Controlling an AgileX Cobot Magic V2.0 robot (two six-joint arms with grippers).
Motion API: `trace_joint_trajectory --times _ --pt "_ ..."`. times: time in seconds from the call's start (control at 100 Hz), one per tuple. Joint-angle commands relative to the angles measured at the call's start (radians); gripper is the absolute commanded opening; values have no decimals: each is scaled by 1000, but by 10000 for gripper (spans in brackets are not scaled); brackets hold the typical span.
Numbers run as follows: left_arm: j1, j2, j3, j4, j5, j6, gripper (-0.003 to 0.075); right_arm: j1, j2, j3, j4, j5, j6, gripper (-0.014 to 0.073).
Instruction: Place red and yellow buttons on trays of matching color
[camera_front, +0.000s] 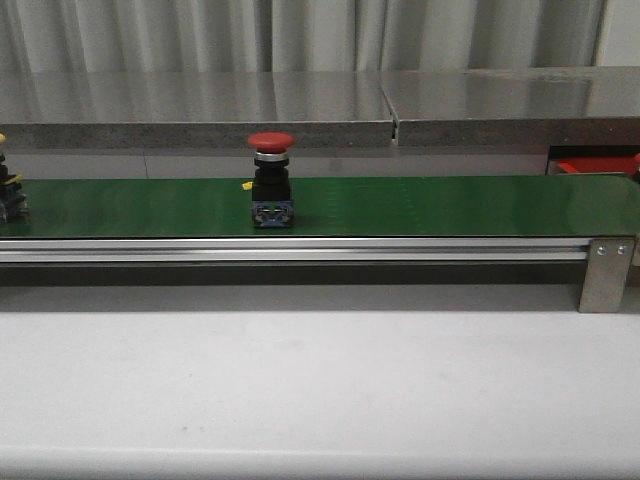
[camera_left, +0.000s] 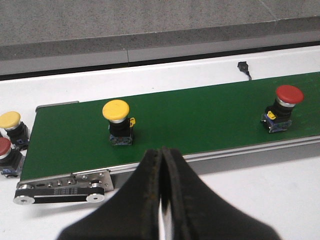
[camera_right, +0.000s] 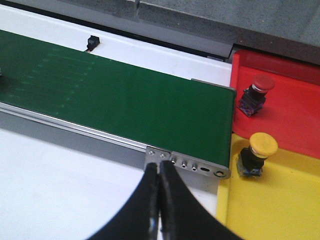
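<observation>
red-capped button (camera_front: 271, 184) stands on the green conveyor belt (camera_front: 420, 205) awaiting pickup, both the left end effector (camera_left: 162, 165) and right end effector (camera_right: 159, 176) pressed closed and empty, so one must open and descend over it.

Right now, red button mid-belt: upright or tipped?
Upright. The red button stands on its base on the green belt, cap on top; the left wrist view shows it likewise.

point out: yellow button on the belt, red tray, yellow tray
yellow button on the belt (camera_left: 116, 110), left wrist view, on its yellow cap.
red tray (camera_right: 295, 107), right wrist view, on bare floor right of the red button in it.
yellow tray (camera_right: 280, 205), right wrist view, on bare floor below the yellow button in it.
</observation>
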Motion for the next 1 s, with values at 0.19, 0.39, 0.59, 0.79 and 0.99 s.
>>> trace_joint_trajectory --times 0.19,0.39,0.59,0.79,0.99 --pt "-9 -119 71 -25 -91 -3 -20 1 160 -220 46 52 -7 -67" --pt "-9 -119 71 -25 -92 -3 -20 63 348 -387 47 107 -7 -67" --pt "-9 -119 71 -25 -92 -3 -20 166 521 -530 44 121 -7 -63" --pt "-9 -119 71 -25 -92 -3 -20 258 669 -636 40 141 -7 189" --pt "-9 -119 71 -25 -92 -3 -20 327 779 -697 40 170 -7 635"
